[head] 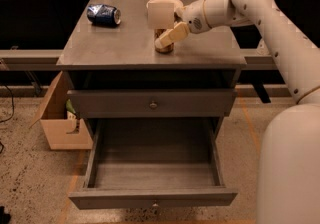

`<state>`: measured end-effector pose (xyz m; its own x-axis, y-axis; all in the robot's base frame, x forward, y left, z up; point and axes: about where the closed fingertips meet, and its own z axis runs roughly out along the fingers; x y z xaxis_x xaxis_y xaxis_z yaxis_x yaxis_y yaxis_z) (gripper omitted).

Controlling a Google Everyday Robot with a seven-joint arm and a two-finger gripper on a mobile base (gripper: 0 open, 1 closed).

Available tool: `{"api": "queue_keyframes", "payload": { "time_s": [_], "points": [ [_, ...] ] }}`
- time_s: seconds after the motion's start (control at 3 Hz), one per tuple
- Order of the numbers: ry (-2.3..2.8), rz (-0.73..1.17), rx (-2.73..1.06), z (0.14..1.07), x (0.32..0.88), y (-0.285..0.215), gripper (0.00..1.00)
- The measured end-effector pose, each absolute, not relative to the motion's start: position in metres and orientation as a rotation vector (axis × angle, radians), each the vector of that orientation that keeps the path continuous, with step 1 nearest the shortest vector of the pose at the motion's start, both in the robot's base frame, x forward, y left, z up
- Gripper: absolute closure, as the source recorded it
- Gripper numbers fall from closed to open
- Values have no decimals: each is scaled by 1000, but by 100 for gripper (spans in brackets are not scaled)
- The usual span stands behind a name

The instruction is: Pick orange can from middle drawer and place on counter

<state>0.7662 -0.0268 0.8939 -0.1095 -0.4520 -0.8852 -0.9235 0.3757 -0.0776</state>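
The orange can (164, 47) stands upright on the counter (115, 43), right of its middle. My gripper (164, 28) reaches in from the right and is open. One finger (160, 15) stands behind and above the can. The other finger (171, 35) lies across the can's front and hides part of it. The middle drawer (152, 170) is pulled out low at the front, and nothing shows inside it.
A dented blue can (104, 14) lies on the counter's back left. A white dish (167, 2) sits behind the gripper. A closed knobbed drawer (152, 103) is above the open one. A cardboard box (60, 125) stands on the floor at left.
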Motion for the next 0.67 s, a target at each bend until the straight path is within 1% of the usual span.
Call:
{"api": "queue_keyframes", "payload": {
  "time_s": [0.67],
  "points": [
    [1720, 596, -1189, 908, 755, -47, 0]
  ]
}}
